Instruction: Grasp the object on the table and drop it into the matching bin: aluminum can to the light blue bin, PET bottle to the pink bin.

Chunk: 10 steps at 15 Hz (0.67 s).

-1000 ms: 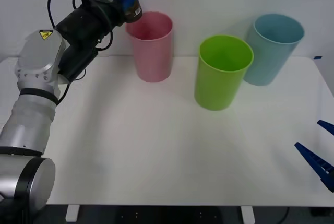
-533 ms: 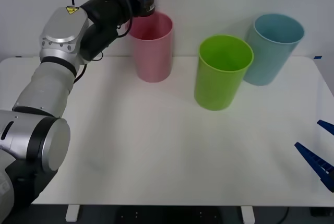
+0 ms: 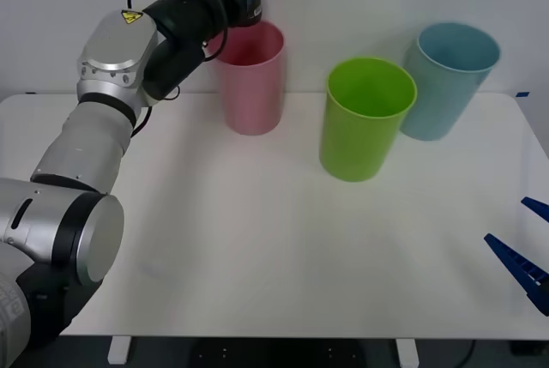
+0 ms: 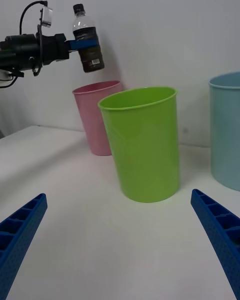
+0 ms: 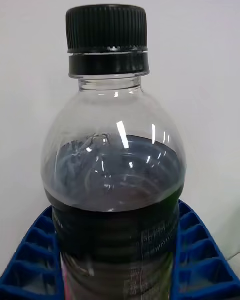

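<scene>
Small clear plastic PET bottle (image 4: 87, 39) with black screw cap and dark lower body: off the wide white table (image 3: 257, 239), carried upright, just above the rim of the tall pink plastic bin (image 3: 250, 76). Left gripper (image 4: 82, 44) raised at the far left of the table, blue ribbed fingers (image 5: 35, 257) pinching the bottle's body from both sides, cap upward. From the right wrist view, bottle base clear of the pink rim, seemingly over the near-left part of the opening; exact centring hard to judge.

Right gripper (image 4: 120, 242) parked raised at the near right edge of the table, fingers spread wide, holding nothing.

Lime green plastic bin (image 3: 367, 117) in the middle and tall pale blue plastic bin (image 3: 444, 79) at far right, both upright, well apart from the bottle.

Progress, as a judgement: grasp and lift done, carry to the matching bin nearly or fully done. Left to do: settle over the pink opening if needed, then release so the bottle drops inside
</scene>
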Each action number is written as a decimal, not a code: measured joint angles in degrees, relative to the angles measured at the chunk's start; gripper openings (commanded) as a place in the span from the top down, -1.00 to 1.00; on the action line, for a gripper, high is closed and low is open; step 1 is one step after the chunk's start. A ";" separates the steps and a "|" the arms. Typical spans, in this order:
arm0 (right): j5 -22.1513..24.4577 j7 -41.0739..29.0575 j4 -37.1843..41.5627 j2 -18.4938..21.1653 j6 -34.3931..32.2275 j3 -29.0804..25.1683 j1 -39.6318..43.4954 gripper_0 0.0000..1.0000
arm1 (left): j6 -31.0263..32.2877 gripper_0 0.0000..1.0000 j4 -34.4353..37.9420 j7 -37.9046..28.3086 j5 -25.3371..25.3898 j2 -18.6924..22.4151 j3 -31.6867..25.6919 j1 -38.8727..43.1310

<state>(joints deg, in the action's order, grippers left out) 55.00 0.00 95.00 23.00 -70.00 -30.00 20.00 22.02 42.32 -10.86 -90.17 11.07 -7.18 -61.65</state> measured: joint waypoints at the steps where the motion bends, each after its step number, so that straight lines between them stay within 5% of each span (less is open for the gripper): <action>1: 0.00 0.00 0.00 0.00 0.00 0.00 0.00 -1.00 | -0.19 -1.00 0.02 -0.02 0.33 0.00 0.25 0.01; 10: 0.00 0.00 0.00 0.00 0.00 0.00 0.00 -1.00 | -0.13 -1.00 2.68 0.85 7.77 0.64 1.92 3.18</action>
<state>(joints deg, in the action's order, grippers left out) 55.00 0.00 95.00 23.00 -70.00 -30.00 20.00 21.88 45.00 -10.00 -82.39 11.71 -5.26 -58.46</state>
